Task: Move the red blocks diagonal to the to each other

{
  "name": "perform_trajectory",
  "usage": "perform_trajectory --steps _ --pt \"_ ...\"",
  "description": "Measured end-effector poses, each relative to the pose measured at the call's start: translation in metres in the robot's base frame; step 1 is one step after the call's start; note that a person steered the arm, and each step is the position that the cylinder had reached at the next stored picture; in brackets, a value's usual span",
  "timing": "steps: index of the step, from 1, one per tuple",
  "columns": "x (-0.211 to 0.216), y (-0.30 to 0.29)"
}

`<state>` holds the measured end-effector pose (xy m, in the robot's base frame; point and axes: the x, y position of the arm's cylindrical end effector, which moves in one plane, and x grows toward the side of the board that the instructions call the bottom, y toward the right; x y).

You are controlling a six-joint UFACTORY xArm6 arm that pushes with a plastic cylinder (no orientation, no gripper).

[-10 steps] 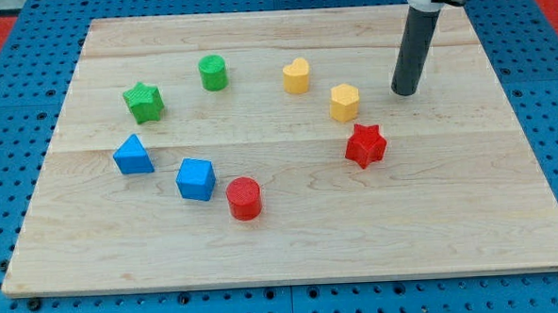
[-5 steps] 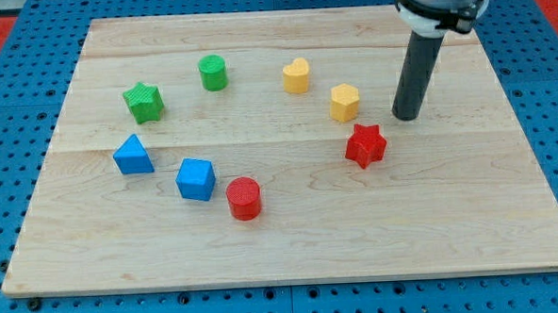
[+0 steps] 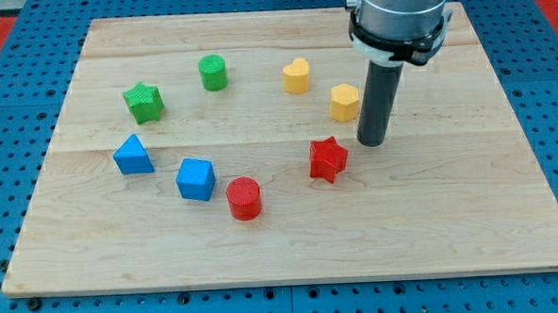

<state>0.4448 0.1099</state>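
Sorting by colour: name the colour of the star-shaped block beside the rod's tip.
Red star, clear in the camera view.

On the worktop (image 3: 507,194) we see my tip (image 3: 371,143) just beside the red star block (image 3: 327,159), on its upper-right, and just right of the yellow hexagonal block (image 3: 345,103). The red cylinder (image 3: 244,198) lies toward the view's bottom-left of the star, beside the blue cube (image 3: 195,179), with the blue triangular block (image 3: 132,155) farther left. Toward the view's top lie the green star (image 3: 144,102), green cylinder (image 3: 213,73) and yellow heart block (image 3: 296,76).
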Motion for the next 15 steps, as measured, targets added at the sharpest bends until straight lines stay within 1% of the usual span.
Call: perform_trajectory --steps 1,2,3,7,8,9,10,11,12,13,15 --pt "-0.017 0.05" --pt "-0.047 0.13" --pt "-0.059 0.137" --pt "-0.061 0.139" --pt "-0.016 0.135" --pt "0.062 0.108" --pt "0.126 0.033" --pt "0.156 -0.077" --pt "0.145 -0.184" --pt "0.117 -0.188" --pt "0.092 -0.143"
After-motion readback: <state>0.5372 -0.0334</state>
